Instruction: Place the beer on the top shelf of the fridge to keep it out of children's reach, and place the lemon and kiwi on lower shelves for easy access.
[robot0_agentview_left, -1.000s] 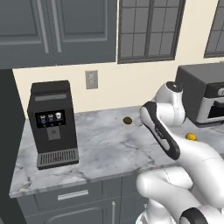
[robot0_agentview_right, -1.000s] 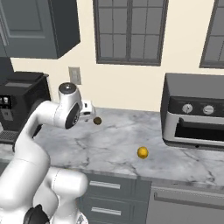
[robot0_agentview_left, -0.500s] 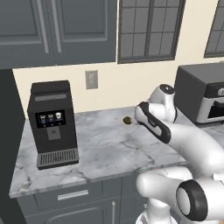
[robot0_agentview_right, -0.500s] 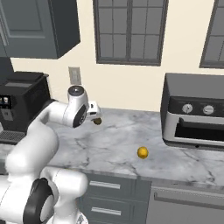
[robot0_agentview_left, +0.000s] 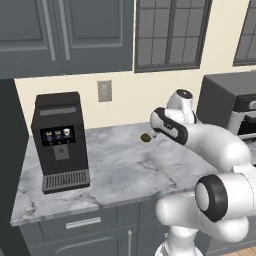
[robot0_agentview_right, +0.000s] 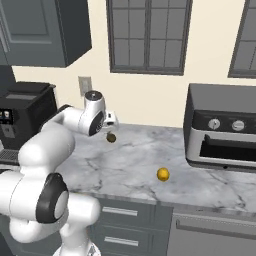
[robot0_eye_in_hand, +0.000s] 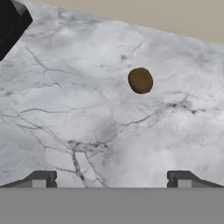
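Note:
The kiwi (robot0_agentview_left: 145, 137) (robot0_agentview_right: 111, 138), a small brown oval fruit, lies on the marble counter near the back wall. My gripper (robot0_agentview_left: 153, 132) (robot0_agentview_right: 110, 129) hovers just above and beside it, not touching. In the hand view the kiwi (robot0_eye_in_hand: 140, 80) lies ahead and a little right of centre, beyond my gripper (robot0_eye_in_hand: 111, 180), whose fingertips (robot0_eye_in_hand: 41, 179) stand wide apart and open with nothing between them. The lemon (robot0_agentview_right: 162, 174), yellow-orange, rests further right toward the counter's front. The beer and the fridge's shelves are out of view.
A black coffee machine (robot0_agentview_left: 60, 140) (robot0_agentview_right: 25, 115) stands on the counter's left end; its dark corner (robot0_eye_in_hand: 11, 22) shows in the hand view. A grey toaster oven (robot0_agentview_right: 222, 127) (robot0_agentview_left: 230, 107) stands at the right. A tall dark panel (robot0_agentview_left: 10, 150) borders the counter's left edge.
The hand has edged a little closer to the kiwi. The jaws stayed open. Kiwi and lemon have not moved.

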